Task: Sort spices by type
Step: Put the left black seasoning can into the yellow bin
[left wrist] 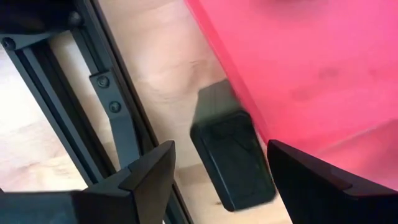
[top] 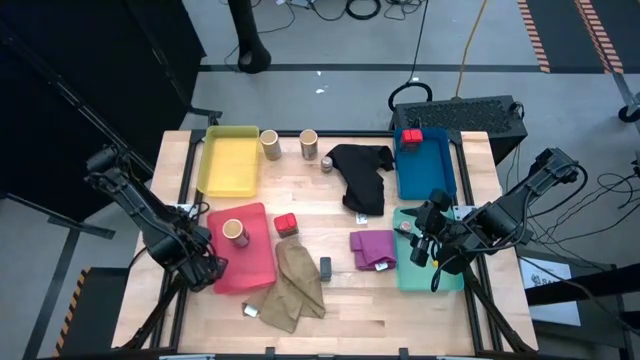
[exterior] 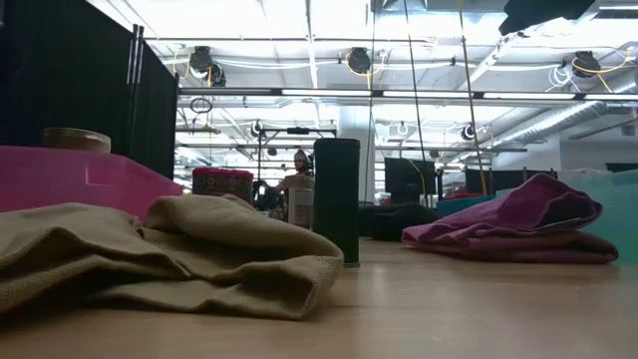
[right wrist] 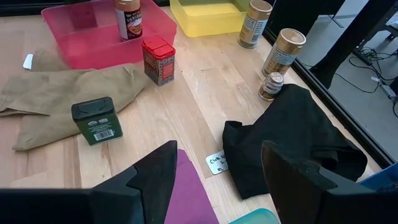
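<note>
My left gripper [top: 207, 270] [left wrist: 221, 152] is open, low at the red tray's [top: 250, 272] near-left corner. A dark rectangular block [left wrist: 233, 158] lies on the table against that tray's wall, between the fingers; I see no touch. My right gripper [top: 425, 240] [right wrist: 219, 149] is open and empty above the teal tray [top: 430, 275]. One tan cylinder [top: 236, 232] stands in the red tray, with a red box [top: 286, 224] [right wrist: 158, 60] beside it. A dark green block [top: 325, 267] [right wrist: 96, 121] stands on the wood. Two tan cylinders [top: 270, 145] [top: 309, 144] and a tiny jar [top: 327, 162] stand near the far edge. Another red box [top: 411, 136] sits in the blue tray.
A khaki cloth [top: 295, 285] lies by the red tray's near side, a purple cloth [top: 372, 250] beside the teal tray, and a black cloth [top: 362, 175] next to the blue tray [top: 440, 175]. The yellow tray [top: 230, 165] sits at the far left. Bare wood shows mid-table.
</note>
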Available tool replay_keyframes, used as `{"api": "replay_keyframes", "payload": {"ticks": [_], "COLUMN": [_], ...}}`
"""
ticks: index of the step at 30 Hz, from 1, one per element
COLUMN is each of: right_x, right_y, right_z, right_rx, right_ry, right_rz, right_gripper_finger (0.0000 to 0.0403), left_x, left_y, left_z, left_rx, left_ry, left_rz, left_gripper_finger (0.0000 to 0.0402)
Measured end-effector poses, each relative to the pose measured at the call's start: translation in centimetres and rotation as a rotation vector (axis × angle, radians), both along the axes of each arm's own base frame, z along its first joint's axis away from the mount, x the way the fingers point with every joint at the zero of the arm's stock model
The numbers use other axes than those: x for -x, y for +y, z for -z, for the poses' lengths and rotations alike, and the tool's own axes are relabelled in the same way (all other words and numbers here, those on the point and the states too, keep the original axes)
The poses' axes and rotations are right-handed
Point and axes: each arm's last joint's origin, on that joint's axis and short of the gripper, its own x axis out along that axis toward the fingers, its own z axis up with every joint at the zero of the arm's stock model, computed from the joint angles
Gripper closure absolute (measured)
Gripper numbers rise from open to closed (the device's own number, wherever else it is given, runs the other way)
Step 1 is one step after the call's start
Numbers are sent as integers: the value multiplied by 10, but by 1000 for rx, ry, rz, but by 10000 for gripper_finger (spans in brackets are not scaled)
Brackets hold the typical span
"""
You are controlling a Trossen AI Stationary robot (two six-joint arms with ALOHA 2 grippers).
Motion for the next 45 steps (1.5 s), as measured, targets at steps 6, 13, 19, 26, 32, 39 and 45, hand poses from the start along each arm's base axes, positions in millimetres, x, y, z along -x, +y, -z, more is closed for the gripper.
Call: {"api": "replay_keyframes", "payload": {"ticks": [6,13,19,26,32,39,45], "right_x": [0,0,0,0,0,0,0], "right_y": [0,0,0,0,0,0,0], "right_z": [0,0,0,0,0,0,0], "right_rx": [0,0,0,0,-1,-4,-4], "right_ry": [0,0,0,0,-1,-5,-5], "right_rz": [0,0,0,-1,0,0,0], "right_gripper_finger": [188,188,188,188,188,188,188], "left_x": [1,0,-1,-1,0,0,0], "left_y": [1,-1,-1,-1,-1,-2,-2], "left_z": [2,2,2,2,2,-7,-29], "left_rx": [-2,21,23,13,28,42,47], "left_ry": [7,-1,-7,-12,7,23,42], "left_rz": [0,19,19,49,72,76,82], "left_gripper_finger": [149,210,231,238,270,260,258]}}
